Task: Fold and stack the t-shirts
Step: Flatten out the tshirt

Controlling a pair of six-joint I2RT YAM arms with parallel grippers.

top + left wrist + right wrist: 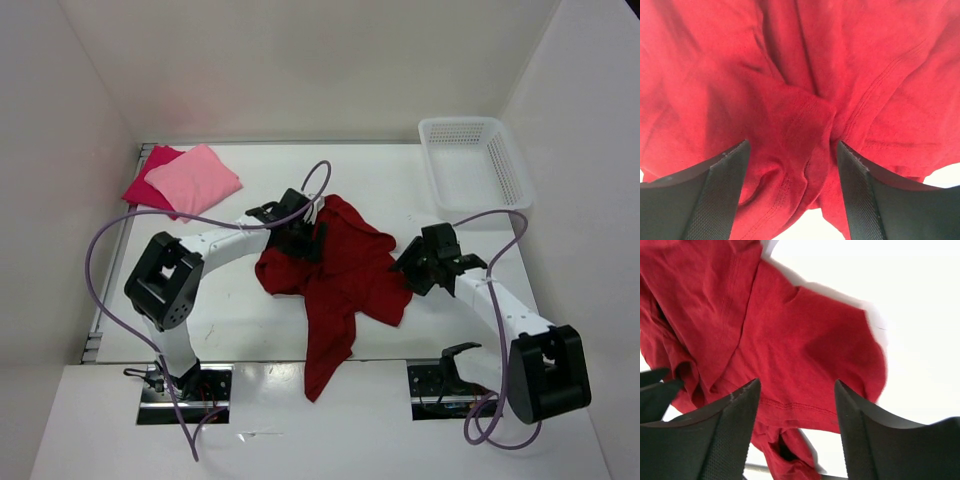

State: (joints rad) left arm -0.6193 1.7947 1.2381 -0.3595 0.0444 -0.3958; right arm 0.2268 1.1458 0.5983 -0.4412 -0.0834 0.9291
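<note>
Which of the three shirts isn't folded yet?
The dark red shirt, sprawled crumpled mid-table. The light pink shirt lies folded on the folded crimson shirt at the far left corner.

Matt, soft cloth: dark red shirt (pixel 345 285)

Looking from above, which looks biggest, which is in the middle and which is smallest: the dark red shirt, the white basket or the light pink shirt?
1. dark red shirt, spread out and crumpled: biggest.
2. white basket: middle.
3. light pink shirt, folded up: smallest.
</note>
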